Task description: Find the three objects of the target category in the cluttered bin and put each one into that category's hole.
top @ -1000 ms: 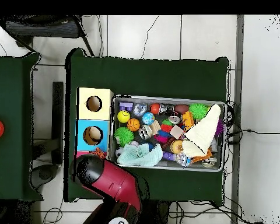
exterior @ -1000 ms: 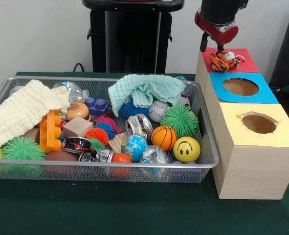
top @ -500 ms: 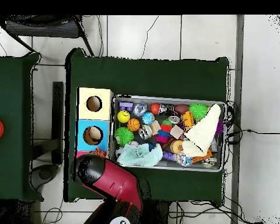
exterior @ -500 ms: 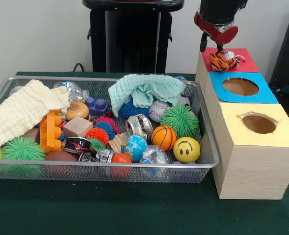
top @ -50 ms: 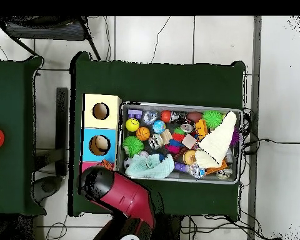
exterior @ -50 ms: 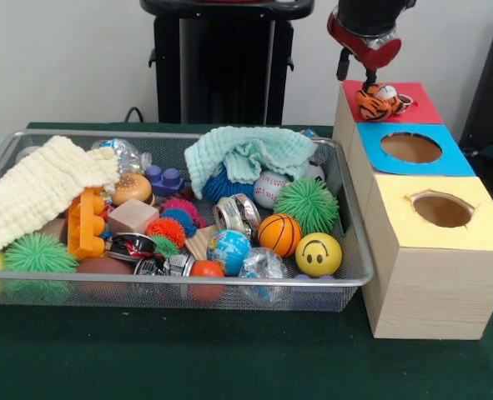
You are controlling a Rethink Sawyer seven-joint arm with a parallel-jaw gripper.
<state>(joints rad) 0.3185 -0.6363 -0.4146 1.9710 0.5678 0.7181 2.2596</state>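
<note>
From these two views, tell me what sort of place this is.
Most likely a robotics lab set up for a sorting test. A green-covered table holds a wire bin of mixed toys beside a wooden box with coloured holes, and cables trail over the tiled floor.

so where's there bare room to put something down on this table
Free: the green table strip in front of the wire bin, and the far strip past the bin in the overhead view. Crowded: the bin, packed edge to edge, and the red box top with the tiger toy under the gripper.
</note>
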